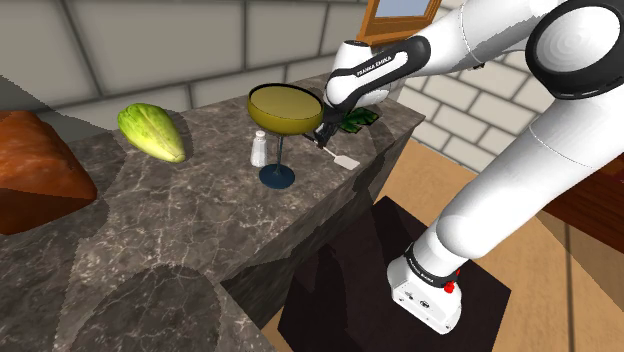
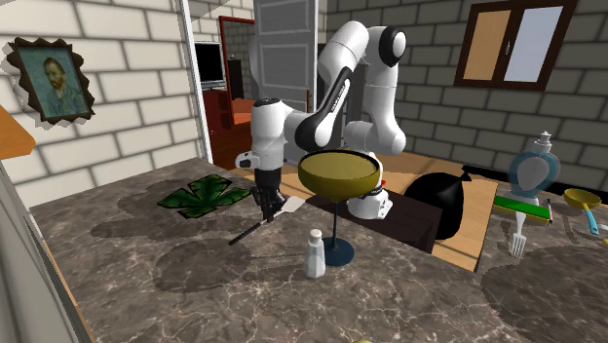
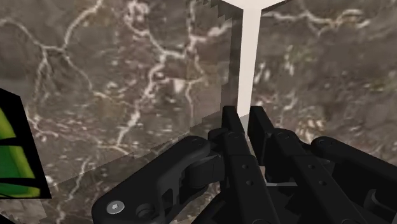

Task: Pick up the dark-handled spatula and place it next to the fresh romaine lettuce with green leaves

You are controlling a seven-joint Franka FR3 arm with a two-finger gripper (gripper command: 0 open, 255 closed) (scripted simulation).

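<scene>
**Spatula clamped in the fingers, well away from the lettuce**

The black gripper (image 1: 327,138) hung over the far end of the marble bench (image 1: 200,230), close to its edge. Its fingers (image 3: 232,137) were clenched on the spatula (image 1: 346,160). In the wrist view the spatula (image 3: 247,63) ran out from between the two fingers as a pale strip above the veined stone.

In the second exterior view the gripper (image 2: 265,207) pointed downward and the spatula (image 2: 289,207) sat tilted in it. Its pale blade was raised on one side, and its thin dark handle sloped down toward the bench on the other. Whether the handle's tip touched the stone could not be told.

A large olive goblet (image 1: 283,110) on a blue foot stood just beside the gripper, with a small white shaker (image 1: 259,149) near its stem. The romaine lettuce (image 1: 152,131), pale green, lay on the bench well apart from the spatula. It was beyond the goblet and shaker, toward the shoulder view's left. A dark green leaf-shaped mat (image 2: 205,193) lay flat on the bench near the gripper.
</scene>
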